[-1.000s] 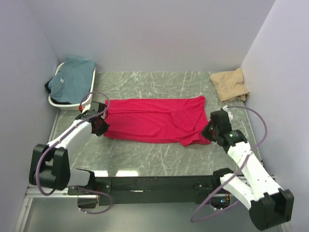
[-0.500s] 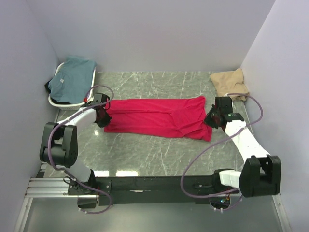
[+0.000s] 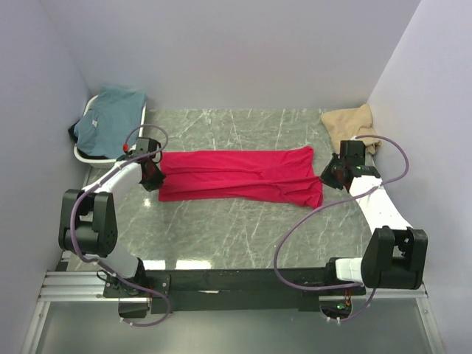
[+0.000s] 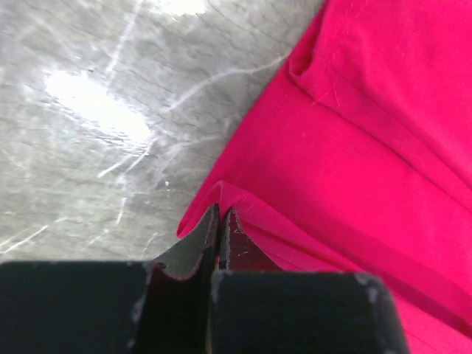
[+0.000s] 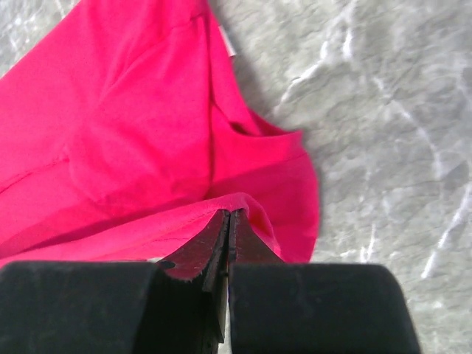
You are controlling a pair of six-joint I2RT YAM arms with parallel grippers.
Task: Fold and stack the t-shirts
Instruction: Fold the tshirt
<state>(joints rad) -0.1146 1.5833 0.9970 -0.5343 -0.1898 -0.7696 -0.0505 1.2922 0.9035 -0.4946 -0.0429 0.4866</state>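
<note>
The red t-shirt (image 3: pixel 240 177) lies spread lengthwise across the middle of the marble table, folded into a long band. My left gripper (image 3: pixel 155 177) is shut on its left edge (image 4: pixel 243 214), the cloth pinched between the closed jaws. My right gripper (image 3: pixel 330 177) is shut on its right edge (image 5: pixel 243 203), with a fold of cloth draped over the jaw tips. The tan t-shirt (image 3: pixel 352 129) lies bunched at the back right corner. The teal t-shirt (image 3: pixel 110 118) is heaped in the basket at the back left.
The white oval basket (image 3: pixel 82 153) stands at the back left corner against the wall. Walls close the table on the left, back and right. A black rail (image 3: pixel 236 280) runs along the near edge between the arm bases.
Both grippers have carried the shirt's near edge away from the arm bases, toward the far part. The shirt is now a narrower band. Both arms reach further out.
</note>
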